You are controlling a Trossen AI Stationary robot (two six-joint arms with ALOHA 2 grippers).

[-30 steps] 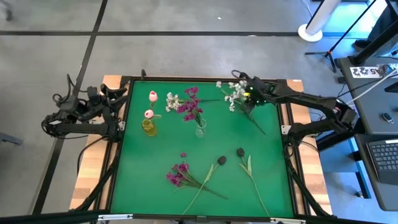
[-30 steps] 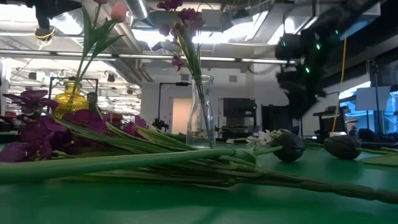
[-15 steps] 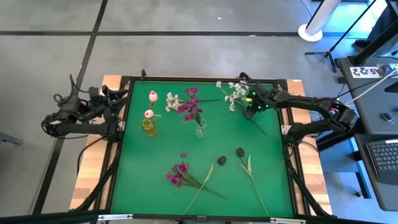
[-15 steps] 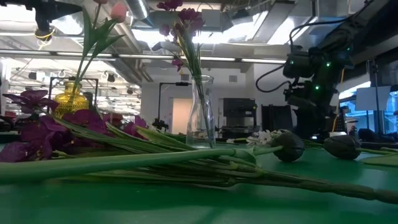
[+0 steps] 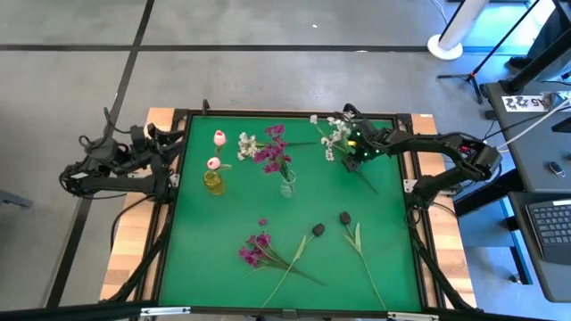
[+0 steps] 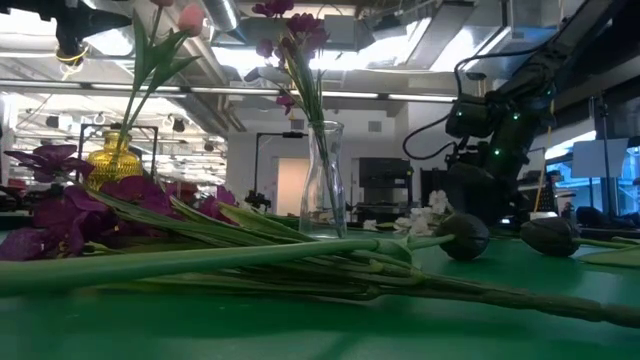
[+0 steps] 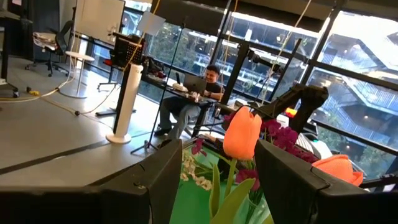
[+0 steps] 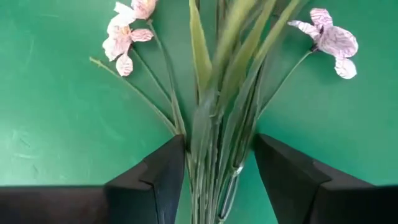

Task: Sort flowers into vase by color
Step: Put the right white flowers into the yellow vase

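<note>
Right gripper (image 5: 355,153) straddles the white sprig (image 5: 336,134) (far table edge).

Two vases on the green mat, one yellow glass vase (image 5: 213,181), one clear glass vase (image 5: 287,185), two dark-headed loose stems (image 5: 317,230), one magenta-purple loose sprig (image 5: 258,247), two white sprigs (image 5: 336,134), two dark robot arms (image 5: 116,165)

A green mat (image 5: 268,205) is lying beneath the right pincer (image 5: 355,153). A white round stand base (image 5: 443,45) is sitting on the floor beyond that pincer, and a keyboard (image 5: 549,227) is resting well off to its outer side.
</note>
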